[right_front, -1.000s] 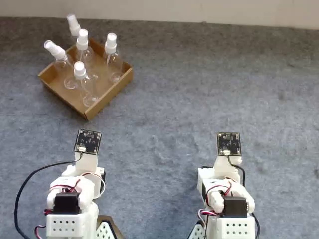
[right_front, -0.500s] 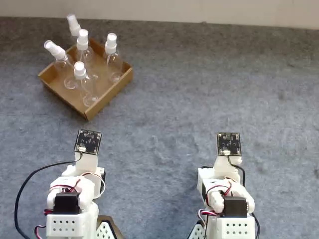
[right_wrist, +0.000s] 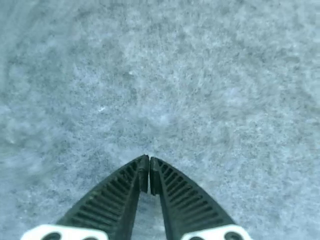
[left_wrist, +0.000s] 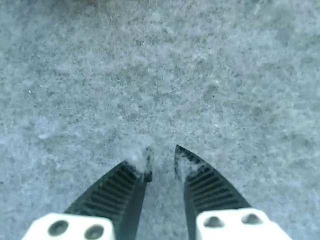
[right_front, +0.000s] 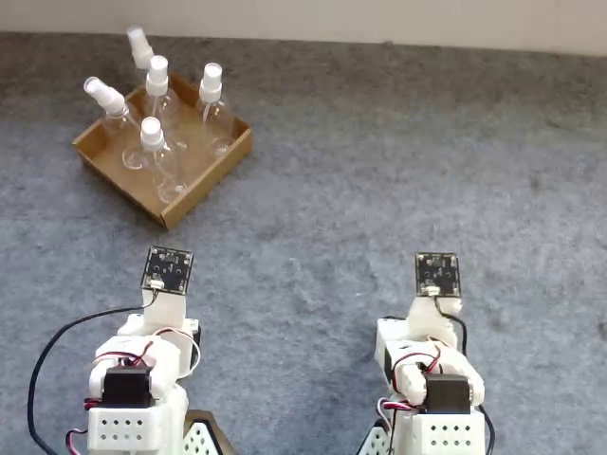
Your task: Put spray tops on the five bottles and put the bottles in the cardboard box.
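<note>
In the upper left of the high view, the cardboard box [right_front: 207,180] sits on the grey, carpet-like table cover [right_front: 398,161] with five clear bottles [right_front: 216,118] standing in it, each wearing a white spray top [right_front: 211,81]; the bottle at the back corner tilts away from the others, and whether its base sits fully inside the box cannot be told. By this look the task appears finished. At the bottom of the same view the left arm [right_front: 142,370] and right arm [right_front: 432,374] are folded low at their bases, well apart from the box. In the left wrist view, the left gripper [left_wrist: 162,159] hangs over bare grey cover, its jaws parted by a narrow gap and holding nothing. In the right wrist view, the right gripper [right_wrist: 149,172] points at the same cover, its jaws pressed tip to tip, likewise empty. The bottles look like thin, empty plastic: probably light, smooth-walled and quick to topple, with some give under a squeeze. A hold around the middle of the body, or at the neck just under the spray top, would likely be the safest.
</note>
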